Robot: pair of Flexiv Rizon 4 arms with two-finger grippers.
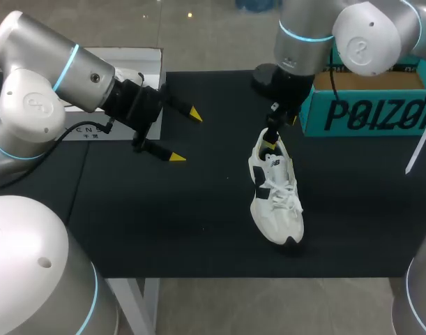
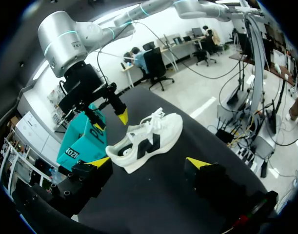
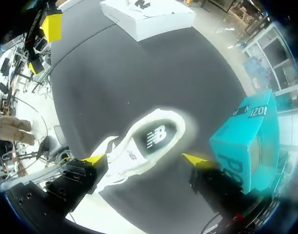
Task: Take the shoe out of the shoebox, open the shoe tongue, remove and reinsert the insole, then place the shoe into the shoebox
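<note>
Right pincer [image 3: 145,159] gapes just above the shoe [image 3: 139,146] heel.

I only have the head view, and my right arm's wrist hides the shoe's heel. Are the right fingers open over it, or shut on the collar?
Observer: Open. In the right wrist view the right gripper has its fingers spread wide, with the heel opening of the shoe below and between them.
Operator: Good. Is the insole in the shoe right now? I can't see inside from up here.
Observer: Yes. The right wrist view looks straight down into the opening, and the insole lies flat inside with its printed mark showing.
</note>
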